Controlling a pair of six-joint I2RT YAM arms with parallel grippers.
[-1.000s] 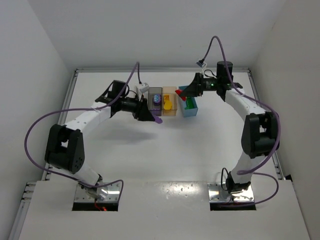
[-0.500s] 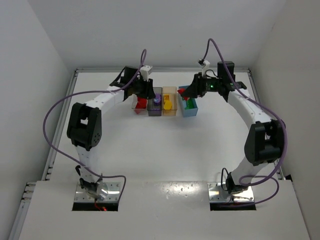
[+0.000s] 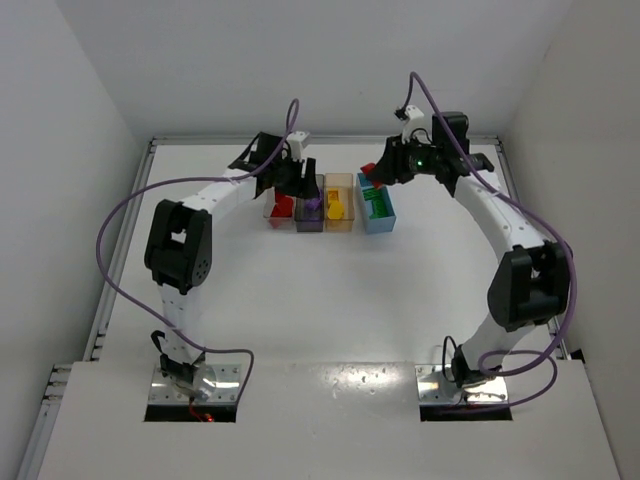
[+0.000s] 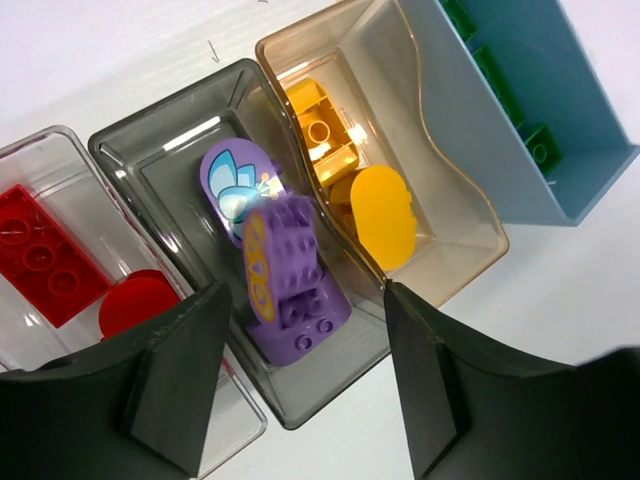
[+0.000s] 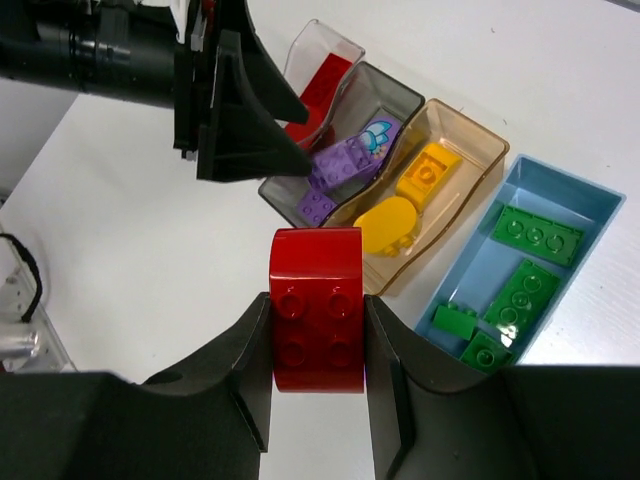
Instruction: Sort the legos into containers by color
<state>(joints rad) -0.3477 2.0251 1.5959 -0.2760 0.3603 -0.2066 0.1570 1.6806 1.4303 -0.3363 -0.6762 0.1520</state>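
Collision looks the likeliest trouble. One curved red brick (image 5: 317, 290), clamped between the fingers of the right hand (image 5: 318, 340), hangs near the end of the row where the blue bin (image 4: 470, 140) stands. Its home, the clear bin (image 5: 340, 40), sits at the opposite end. Getting there would mean crossing toward the left hand (image 4: 305, 310), which hovers with fingers spread wide and holding nothing over the grey bin (image 4: 170, 170) next door. The two arms could knock together or shove a bin. A release short of the clear bin would drop red among purple, yellow or green, and the brick might bounce off a rim.

Four bins stand side by side near the middle of the far edge of the surface (image 3: 330, 300). Clear holds two reds, a flat brick (image 4: 45, 265) and a round piece (image 4: 135, 305). Grey holds three purples, a printed piece (image 4: 238, 185) and two purple blocks. Tan holds two yellow pieces (image 4: 382, 215). Blue holds four green pieces (image 5: 520, 290). Counting the held brick, twelve pieces show.
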